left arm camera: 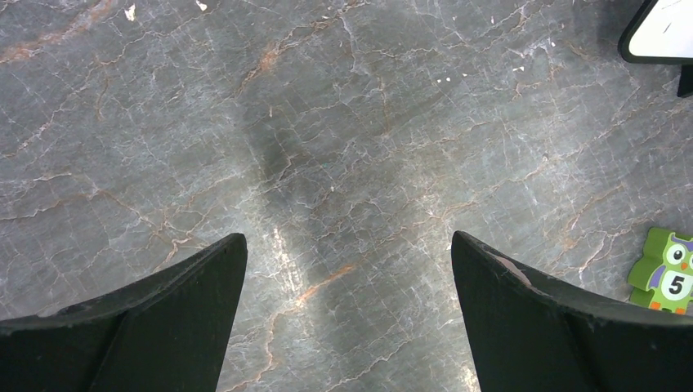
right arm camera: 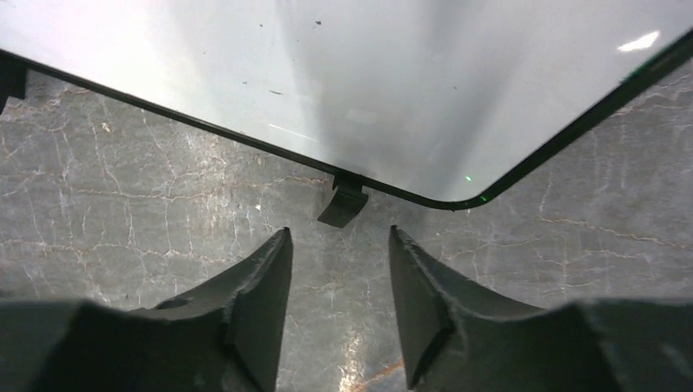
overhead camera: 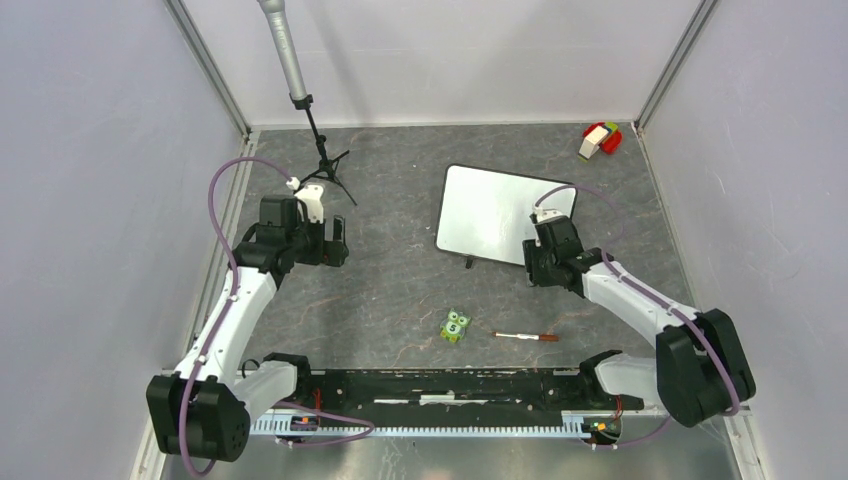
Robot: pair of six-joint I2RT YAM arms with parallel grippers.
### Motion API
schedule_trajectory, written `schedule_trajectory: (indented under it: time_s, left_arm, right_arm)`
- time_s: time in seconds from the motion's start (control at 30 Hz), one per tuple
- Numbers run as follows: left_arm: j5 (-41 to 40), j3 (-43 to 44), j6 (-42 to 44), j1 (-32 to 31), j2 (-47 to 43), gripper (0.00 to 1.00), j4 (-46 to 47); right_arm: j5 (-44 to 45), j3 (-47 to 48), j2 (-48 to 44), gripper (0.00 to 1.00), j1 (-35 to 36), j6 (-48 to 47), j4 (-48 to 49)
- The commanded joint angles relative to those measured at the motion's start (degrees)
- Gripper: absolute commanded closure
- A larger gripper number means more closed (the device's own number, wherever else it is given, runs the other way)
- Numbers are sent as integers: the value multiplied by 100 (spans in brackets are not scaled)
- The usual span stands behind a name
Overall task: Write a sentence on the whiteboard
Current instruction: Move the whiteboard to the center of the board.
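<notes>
Whiteboard [overhead camera: 490, 210] lies flat on the bench [overhead camera: 390, 290], right of centre toward the far side, face up. No sentence shows on it yet; the face looks blank apart from a few specks. The right jaws hang low just off the board's near right corner, partly apart with nothing between them. A small black tab [right arm camera: 343, 204] juts from the near rim just ahead of them. The left jaws stand wide apart and empty over bare bench, well apart from the board.

Handling guess: the board looks thin, stiff and light, with a glossy face that would be slippery. Lying flush, its rim gives little to pinch, so the tab or a lifted corner looks like the best hold; pressing down on a corner may steady it for writing. The marker [overhead camera: 525, 336] lies near the arm bases beside an owl tile [overhead camera: 455, 326]. It looks slim and light and likely to roll, so it is best taken mid-barrel.
</notes>
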Motion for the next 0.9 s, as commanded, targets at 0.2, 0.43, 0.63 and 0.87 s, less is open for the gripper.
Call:
schedule_trajectory:
  time_s: [0.2,0.43,0.63,0.87]
  left_arm:
    - [133,-77,-114,28,-155,0,229]
    - [165,-79,-95,34,-161,0,229]
    - [169,-88,-86,30,-171,0,234]
    - [112,-41,-86,27,-104,0,238]
  right_arm:
    - [268,85,413,58,-20,-33,781]
    - [277,200,771,66,-71,-353,932]
    - [-96,174,747,96,-71,-565,1018]
    - [-561,89,601,100,65,-557,1059]
